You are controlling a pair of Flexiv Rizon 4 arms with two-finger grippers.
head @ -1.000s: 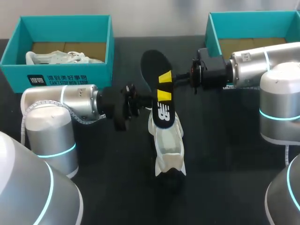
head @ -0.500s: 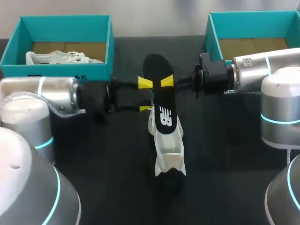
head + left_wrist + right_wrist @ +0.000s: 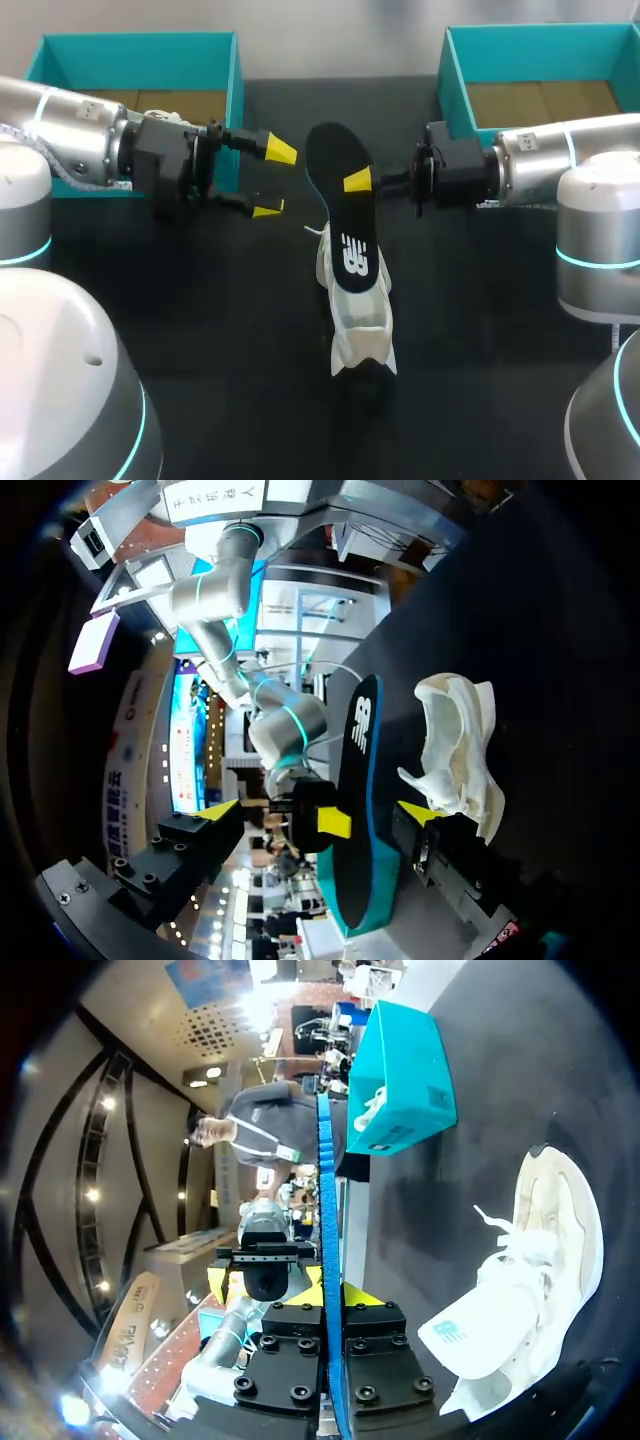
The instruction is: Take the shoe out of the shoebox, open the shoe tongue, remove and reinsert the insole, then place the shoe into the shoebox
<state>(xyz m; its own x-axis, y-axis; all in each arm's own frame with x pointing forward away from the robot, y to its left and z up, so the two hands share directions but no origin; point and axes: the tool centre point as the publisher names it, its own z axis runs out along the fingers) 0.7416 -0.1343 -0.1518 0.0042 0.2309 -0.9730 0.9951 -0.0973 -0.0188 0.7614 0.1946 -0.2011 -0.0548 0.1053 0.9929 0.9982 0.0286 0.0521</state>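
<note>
Shoe (image 3: 360, 320) is laid on the table (image 3: 200, 330), out of the shoebox (image 3: 455, 70). Insole (image 3: 340, 215) is removed, clamped edgewise in the right gripper (image 3: 350, 182) above it. Left gripper (image 3: 273, 180) is spread, empty, beside. Reinsertion and boxing are judged outstanding.

Insole (image 3: 342, 212) partly hides the shoe (image 3: 362, 325) — right shoebox (image 3: 540, 52) cut off.

Black table (image 3: 240, 330), matte top, soft even light
</note>
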